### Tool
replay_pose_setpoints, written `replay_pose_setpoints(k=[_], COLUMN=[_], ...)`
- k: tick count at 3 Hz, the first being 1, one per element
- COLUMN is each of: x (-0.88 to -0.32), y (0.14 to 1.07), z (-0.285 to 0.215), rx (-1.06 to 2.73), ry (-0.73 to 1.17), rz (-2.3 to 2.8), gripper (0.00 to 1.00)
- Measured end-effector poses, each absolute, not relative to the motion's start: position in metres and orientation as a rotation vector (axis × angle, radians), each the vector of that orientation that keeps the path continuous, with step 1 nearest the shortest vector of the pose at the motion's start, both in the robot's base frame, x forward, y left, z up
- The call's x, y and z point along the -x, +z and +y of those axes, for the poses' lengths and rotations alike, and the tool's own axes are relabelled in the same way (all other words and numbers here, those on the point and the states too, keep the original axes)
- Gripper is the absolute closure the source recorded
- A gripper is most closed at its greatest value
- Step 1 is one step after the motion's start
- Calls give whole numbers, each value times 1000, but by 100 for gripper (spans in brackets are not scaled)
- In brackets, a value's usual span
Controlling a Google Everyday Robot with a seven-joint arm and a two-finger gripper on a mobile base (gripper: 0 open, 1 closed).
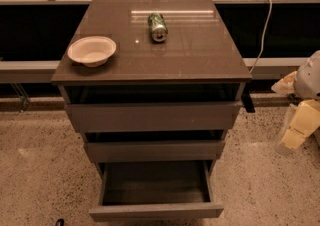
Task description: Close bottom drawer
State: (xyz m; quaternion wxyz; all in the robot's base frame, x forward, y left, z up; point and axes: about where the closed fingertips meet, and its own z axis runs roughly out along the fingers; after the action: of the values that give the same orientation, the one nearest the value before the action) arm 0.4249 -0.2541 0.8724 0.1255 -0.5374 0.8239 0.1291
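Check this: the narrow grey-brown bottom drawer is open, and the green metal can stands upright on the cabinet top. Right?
No: the camera view shows the green metal can lying on its side; the grey-brown bottom drawer is open. The gripper is at the right edge.

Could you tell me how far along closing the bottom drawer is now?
Nothing looks done yet: the bottom drawer is pulled well out, its dark box exposed. In hand: the claw hangs low to the right of the cabinet, apart from the drawer. Left: bring it to the drawer's front and push it shut.
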Motion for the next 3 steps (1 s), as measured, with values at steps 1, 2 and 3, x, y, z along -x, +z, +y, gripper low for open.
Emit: replay_pose_setpoints(k=[1, 2, 3], x=[-431, -423, -409], y=[821, 730, 659], z=[-241, -216, -203], rx=[1584, 1493, 1317], ry=[571, 913, 1058], rz=[2410, 2387, 2304], gripper=[0, 0, 0])
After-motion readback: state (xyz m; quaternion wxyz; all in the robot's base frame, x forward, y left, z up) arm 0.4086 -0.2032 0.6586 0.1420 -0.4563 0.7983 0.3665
